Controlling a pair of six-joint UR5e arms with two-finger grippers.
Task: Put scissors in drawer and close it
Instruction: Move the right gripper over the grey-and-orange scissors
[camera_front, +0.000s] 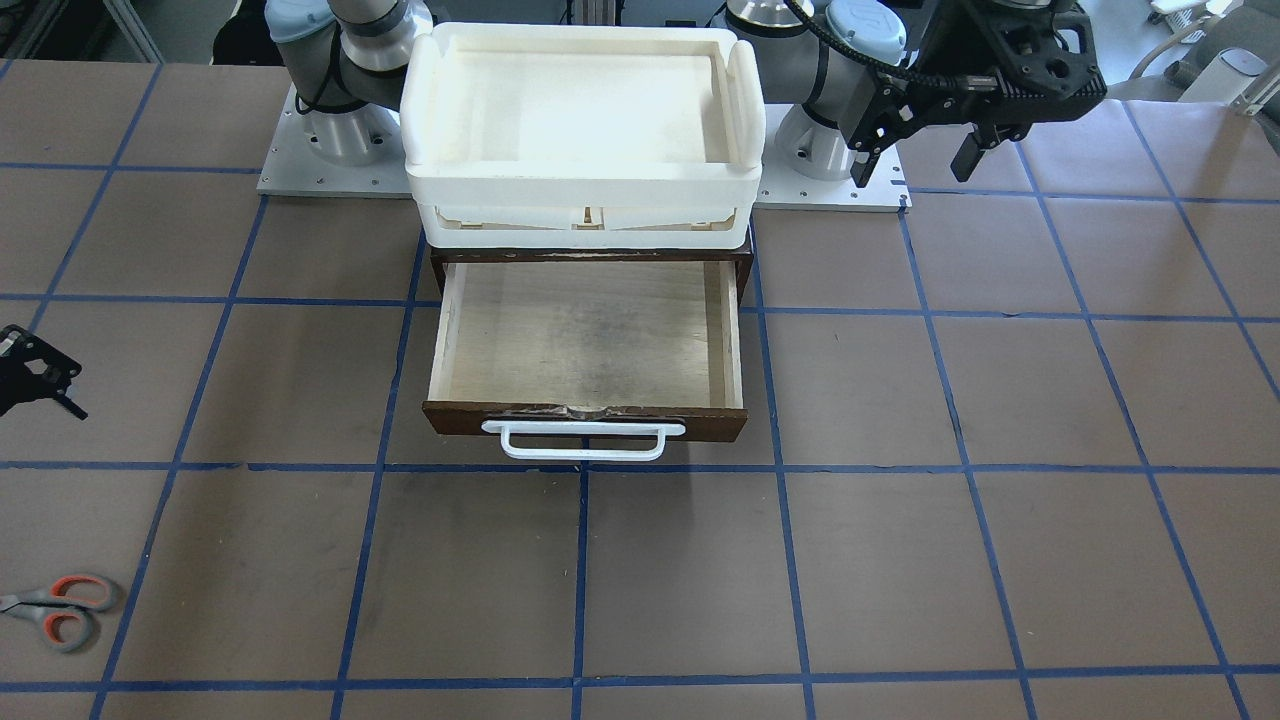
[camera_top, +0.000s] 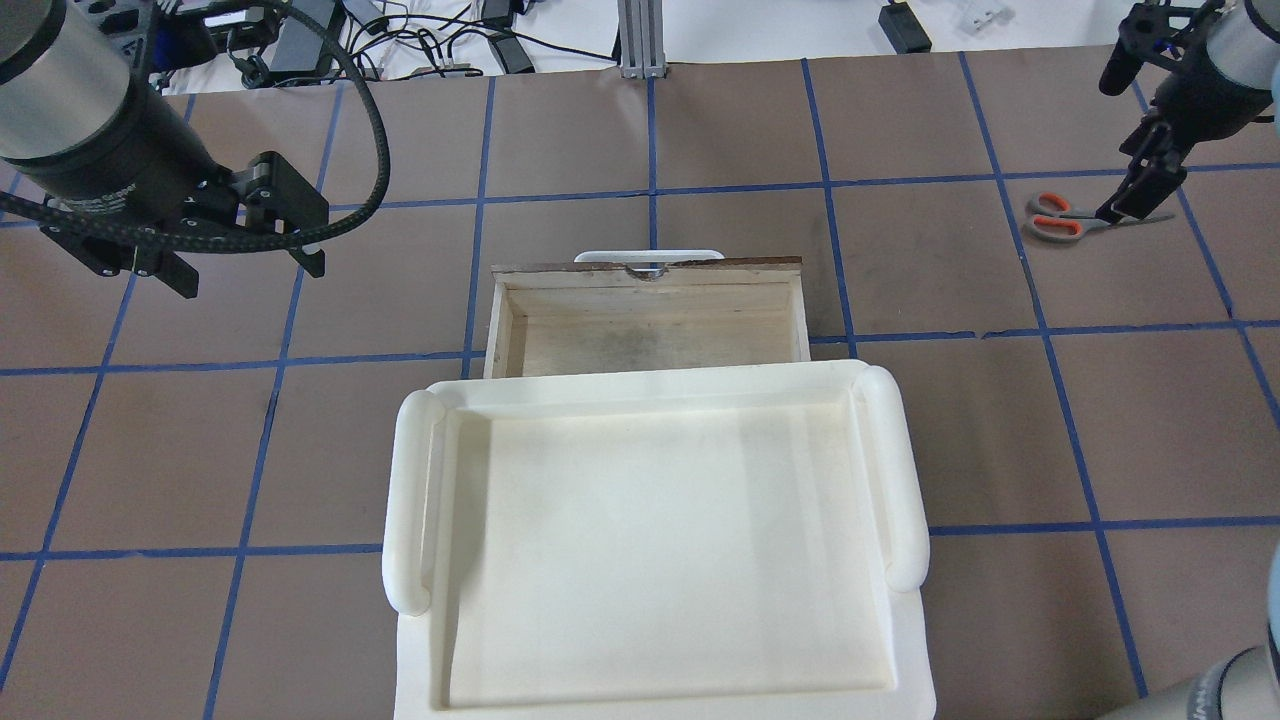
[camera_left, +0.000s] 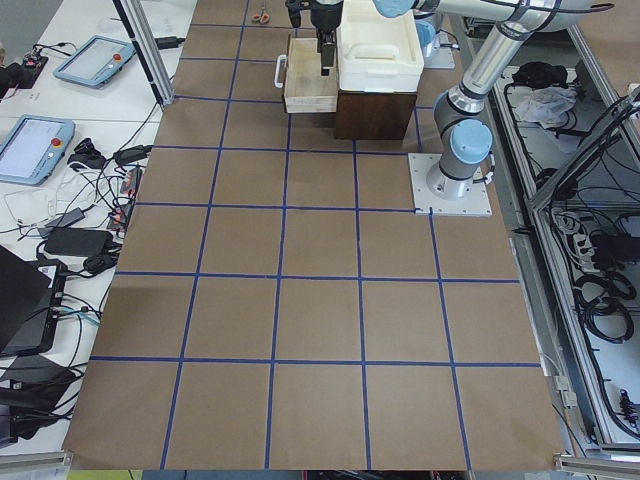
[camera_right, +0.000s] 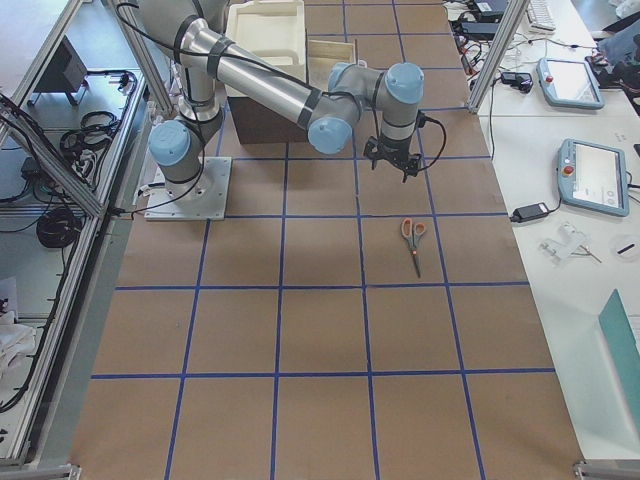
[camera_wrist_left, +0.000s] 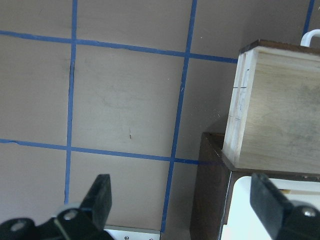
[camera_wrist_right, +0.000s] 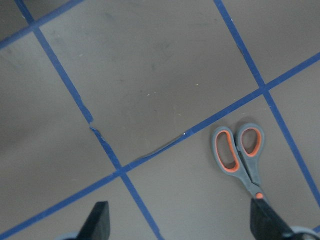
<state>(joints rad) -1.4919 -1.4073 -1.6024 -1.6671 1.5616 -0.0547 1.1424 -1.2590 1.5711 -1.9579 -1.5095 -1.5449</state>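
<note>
The scissors (camera_wrist_right: 240, 155), grey with orange-lined loops, lie flat on the brown table at the robot's far right; they also show in the overhead view (camera_top: 1062, 216) and the front view (camera_front: 60, 610). My right gripper (camera_wrist_right: 182, 225) is open and empty above them; in the right wrist view the blades run under one finger (camera_wrist_right: 267, 225). The drawer (camera_front: 590, 340) is pulled open and empty, its white handle (camera_front: 583, 440) facing away from the robot. My left gripper (camera_top: 250, 270) is open and empty, above the table to the left of the drawer (camera_wrist_left: 280, 110).
A large white plastic tray (camera_top: 410, 500) sits on top of the dark brown cabinet (camera_wrist_left: 212, 200) that holds the drawer. The arm bases (camera_front: 340, 130) stand on either side behind it. Blue tape lines grid the table.
</note>
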